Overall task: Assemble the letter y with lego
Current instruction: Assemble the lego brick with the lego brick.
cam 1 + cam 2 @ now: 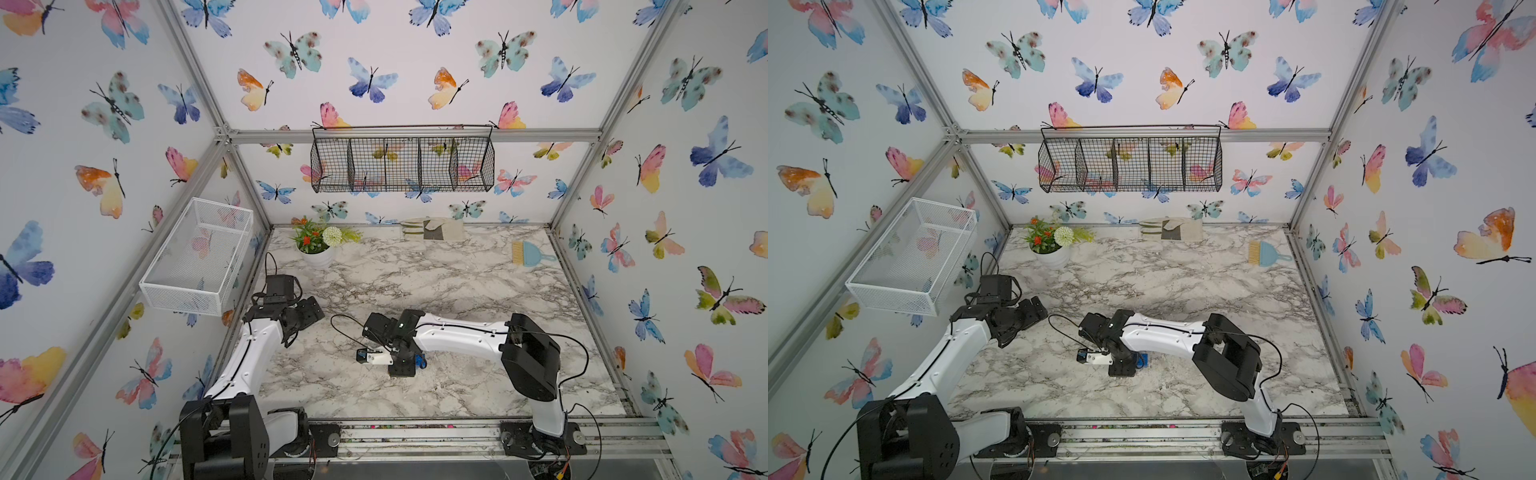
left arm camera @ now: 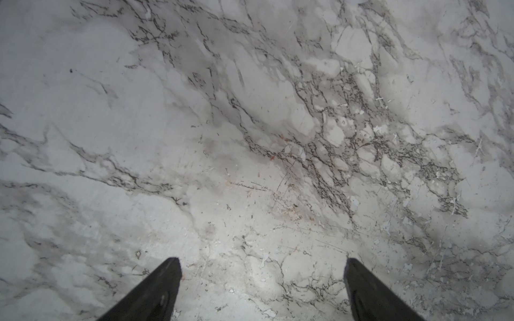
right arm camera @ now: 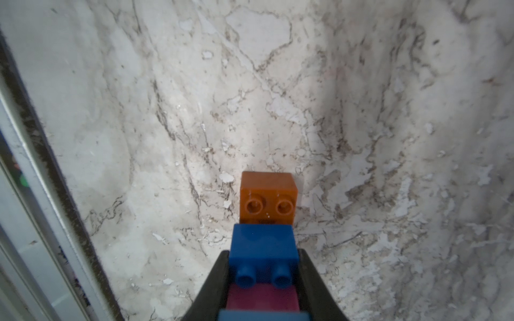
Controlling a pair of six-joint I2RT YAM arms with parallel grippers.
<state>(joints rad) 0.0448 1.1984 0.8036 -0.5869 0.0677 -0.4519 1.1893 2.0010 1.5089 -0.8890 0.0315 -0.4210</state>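
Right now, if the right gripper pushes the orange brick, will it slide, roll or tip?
The orange brick is boxy with flat faces, so it should not roll. It looks small and light on the smooth table, so it would probably slide. Both its studs show uncovered beside the blue brick in the right gripper, so it may be loose.

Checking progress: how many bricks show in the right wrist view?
4, in a row: orange outermost, then blue, pink, a light-blue edge, in the right gripper. Others may be hidden.

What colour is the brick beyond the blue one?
That brick is orange; clearest in the right wrist view.
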